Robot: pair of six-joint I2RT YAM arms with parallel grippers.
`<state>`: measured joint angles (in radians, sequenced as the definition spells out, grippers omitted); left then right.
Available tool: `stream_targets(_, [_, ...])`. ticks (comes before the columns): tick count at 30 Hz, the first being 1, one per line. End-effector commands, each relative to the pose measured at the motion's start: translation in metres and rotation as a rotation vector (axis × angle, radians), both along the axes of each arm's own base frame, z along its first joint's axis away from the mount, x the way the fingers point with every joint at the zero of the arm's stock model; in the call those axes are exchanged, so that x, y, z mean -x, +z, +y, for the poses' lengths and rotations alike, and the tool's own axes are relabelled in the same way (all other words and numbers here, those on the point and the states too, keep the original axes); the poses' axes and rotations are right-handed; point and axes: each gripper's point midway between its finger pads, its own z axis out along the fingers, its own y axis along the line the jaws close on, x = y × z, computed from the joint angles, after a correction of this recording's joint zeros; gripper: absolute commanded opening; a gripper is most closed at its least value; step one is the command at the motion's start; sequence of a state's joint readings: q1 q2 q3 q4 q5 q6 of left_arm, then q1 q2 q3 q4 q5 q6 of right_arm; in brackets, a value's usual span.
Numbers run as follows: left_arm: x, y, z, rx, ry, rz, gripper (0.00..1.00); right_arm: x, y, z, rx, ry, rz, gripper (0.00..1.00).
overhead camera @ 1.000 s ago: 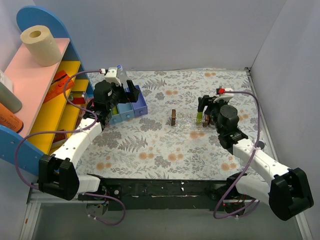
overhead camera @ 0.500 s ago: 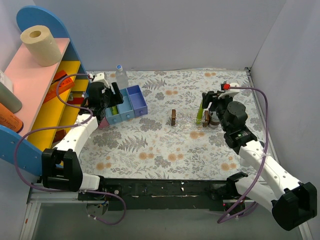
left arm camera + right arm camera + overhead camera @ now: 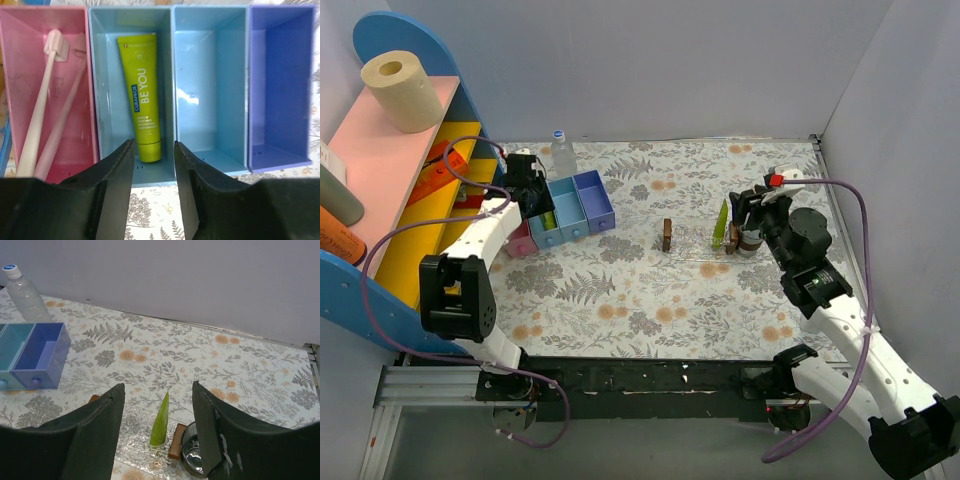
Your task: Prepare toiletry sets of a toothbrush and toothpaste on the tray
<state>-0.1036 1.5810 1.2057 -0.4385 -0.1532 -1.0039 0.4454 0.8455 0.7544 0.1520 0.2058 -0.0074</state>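
One yellow-green toothpaste [image 3: 161, 422] stands upright on the clear tray [image 3: 131, 435], its flat edge up. My right gripper [image 3: 158, 387] hovers above and behind it, open, with nothing between its fingers. In the top view this toothpaste [image 3: 721, 225] stands just left of the right gripper [image 3: 750, 207]. A second toothpaste [image 3: 141, 102] lies in a light-blue compartment. One whitish and one pink toothbrush [image 3: 40, 107] lie in the pink compartment beside it. My left gripper [image 3: 153, 145] hangs over the near end of that tube, its jaws a narrow gap apart and empty.
The blue compartment box [image 3: 582, 205] sits at the left by a water bottle [image 3: 560, 150]. A brown block [image 3: 176, 441] and a metal cup [image 3: 192, 455] stand beside the upright tube. A brown holder [image 3: 667, 234] stands at the tray's left end. A shelf [image 3: 410, 190] lines the left wall.
The left gripper swung left over the box and its jaws narrowed. The right gripper drew back from the upright toothpaste, leaving it standing on the tray.
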Motion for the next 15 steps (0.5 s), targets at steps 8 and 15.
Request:
stream_targets(8, [0.002,-0.023,0.009,-0.008,0.043,0.141,0.29,0.016,-0.007,-0.003,0.041,0.037,-0.009,0.62])
stream_targets(15, [-0.007,-0.041,0.011,-0.031,0.027,0.168,0.31,0.018,-0.006,-0.003,0.034,0.041,-0.015,0.62])
